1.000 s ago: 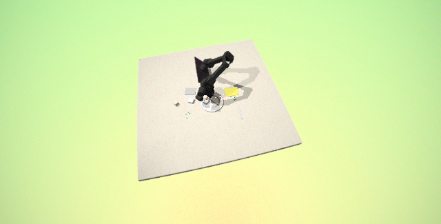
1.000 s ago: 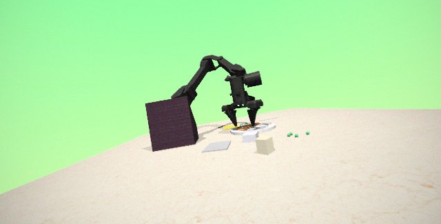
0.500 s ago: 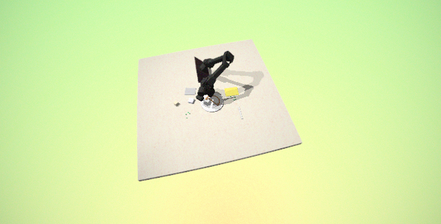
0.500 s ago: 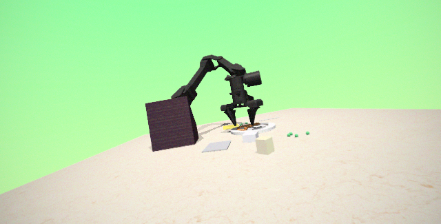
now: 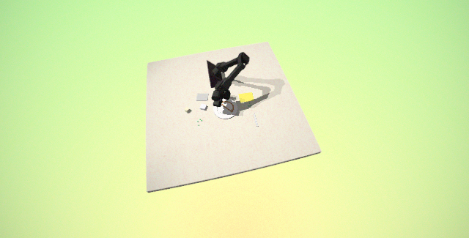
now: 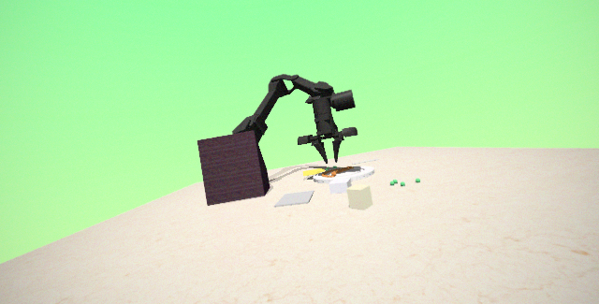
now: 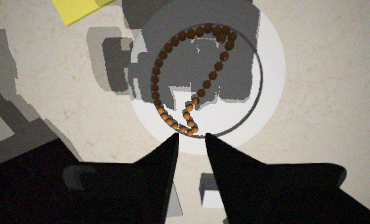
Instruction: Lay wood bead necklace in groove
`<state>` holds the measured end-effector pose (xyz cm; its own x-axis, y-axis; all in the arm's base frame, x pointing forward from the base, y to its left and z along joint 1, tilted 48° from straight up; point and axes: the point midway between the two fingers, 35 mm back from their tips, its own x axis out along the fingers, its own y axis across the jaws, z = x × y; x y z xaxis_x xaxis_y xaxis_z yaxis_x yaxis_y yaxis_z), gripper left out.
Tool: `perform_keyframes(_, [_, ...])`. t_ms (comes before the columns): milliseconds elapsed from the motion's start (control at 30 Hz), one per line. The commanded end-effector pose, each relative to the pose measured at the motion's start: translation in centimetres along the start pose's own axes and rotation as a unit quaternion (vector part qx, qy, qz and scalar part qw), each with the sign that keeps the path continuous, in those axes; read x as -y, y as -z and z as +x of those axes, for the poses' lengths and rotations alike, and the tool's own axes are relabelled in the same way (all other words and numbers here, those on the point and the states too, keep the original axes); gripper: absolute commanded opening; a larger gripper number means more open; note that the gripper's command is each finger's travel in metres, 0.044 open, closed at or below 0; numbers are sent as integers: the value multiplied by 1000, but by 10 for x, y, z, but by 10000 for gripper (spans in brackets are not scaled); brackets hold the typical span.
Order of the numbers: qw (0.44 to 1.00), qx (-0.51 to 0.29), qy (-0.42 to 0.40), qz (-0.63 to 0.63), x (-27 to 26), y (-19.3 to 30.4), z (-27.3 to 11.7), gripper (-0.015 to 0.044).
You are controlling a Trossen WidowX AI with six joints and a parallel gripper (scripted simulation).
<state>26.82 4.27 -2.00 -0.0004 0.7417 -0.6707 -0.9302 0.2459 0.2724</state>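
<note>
One partial seating, by the wrist view: the necklace [image 5: 233, 107] [image 6: 338, 171] [image 7: 155, 79] follows the left groove [image 7: 261, 80] of the board [image 5: 220, 114] [image 6: 370, 173] [image 7: 273, 75]; its remainder cuts across inside. My gripper [image 5: 223, 101] [image 6: 331, 162] [image 7: 192, 136] is partly open, holding nothing. Next, I judge: grasp the stray strand, draw it rightward.

Exterior view: fingertips above board; pale, faintly veined tabletop [image 5: 183, 157] [image 6: 421, 248] [image 7: 326, 100].

Top view: plain green-yellow surroundings, no walls visible.
</note>
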Motion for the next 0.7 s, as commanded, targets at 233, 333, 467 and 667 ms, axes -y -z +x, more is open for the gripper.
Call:
perform_keyframes(233, [1000,-2,3,-10,2,0,8,120])
perform_keyframes(333, [1000,-2,2,-10,2,0,12,120])
perform_keyframes(467, [1000,-2,2,-9,2,0,18,120])
perform_keyframes(667, [1000,-1,1,-9,1,0,28,120])
